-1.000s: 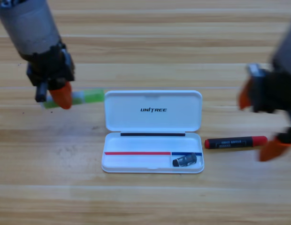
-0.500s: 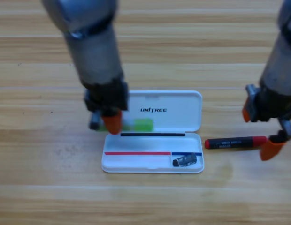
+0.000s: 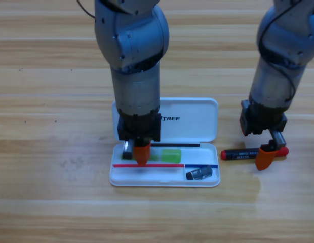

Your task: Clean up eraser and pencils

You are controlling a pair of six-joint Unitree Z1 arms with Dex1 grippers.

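Observation:
The white case [image 3: 195, 112] lies open at the table's middle. The eraser [image 3: 199, 173], a small black block, rests in the right end of its tray. My left gripper [image 3: 140, 153] reaches down over the tray's left half, shut on the pale-green stick [image 3: 171, 155], whose bright green end points right just above the tray. The black marker [image 3: 244, 154] with red ends lies on the table right of the case. My right gripper [image 3: 266, 151] points down at the marker's right end, with an orange tip just in front of the barrel.
Both grey arms come down from the top edge, the left one covering part of the case's lid. The wooden table [image 3: 55, 192] spreads all around the case.
My left gripper has carried the green stick from left of the case down and right to the tray. My right gripper has moved left and lowered onto the marker's right end.

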